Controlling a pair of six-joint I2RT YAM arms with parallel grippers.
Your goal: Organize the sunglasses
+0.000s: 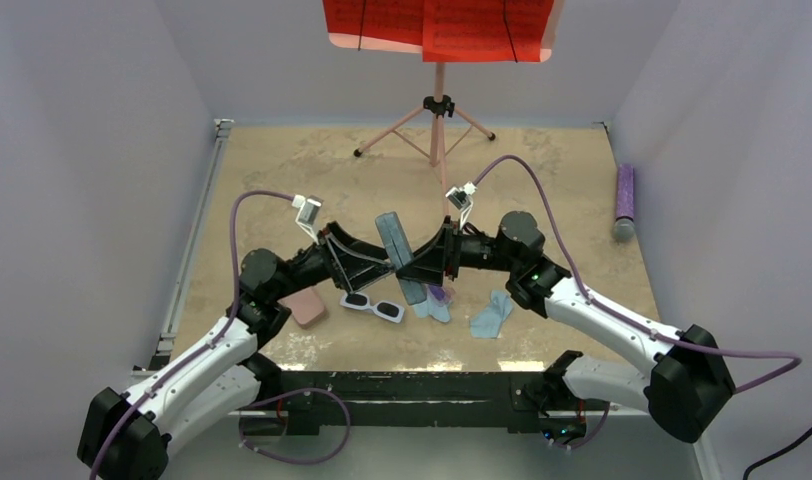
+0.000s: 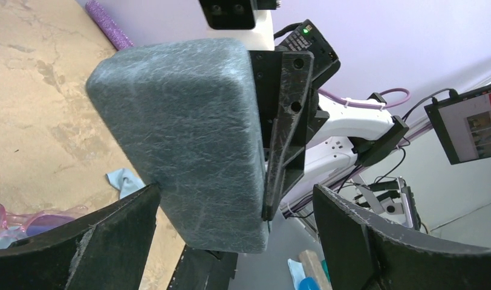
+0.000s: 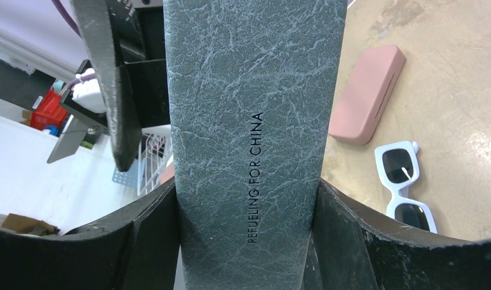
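- The right hand (image 3: 246, 190) was clamped on a grey-blue case (image 3: 255, 90), one finger pressed against each long side. It held the case up above the tabletop (image 1: 282, 160).
- The left hand (image 2: 236, 193) stood spread wide, its fingers on either side of the case's rounded end and not closed on it. Whether one finger brushed the case I could not tell.
- In the top view the two hands met nose to nose at the middle of the tabletop, with the case tilted between them.
- The white sunglasses (image 1: 372, 306) lay flat on the tabletop below the left hand, lenses dark, just beside a pink case (image 1: 304, 307) and apart from it.
- The pink-purple sunglasses (image 2: 25, 219) lay on a light blue cloth (image 1: 434, 310) under the right hand, close to the white pair.
- A second cloth (image 1: 492, 316) lay crumpled a little to the right of the first.
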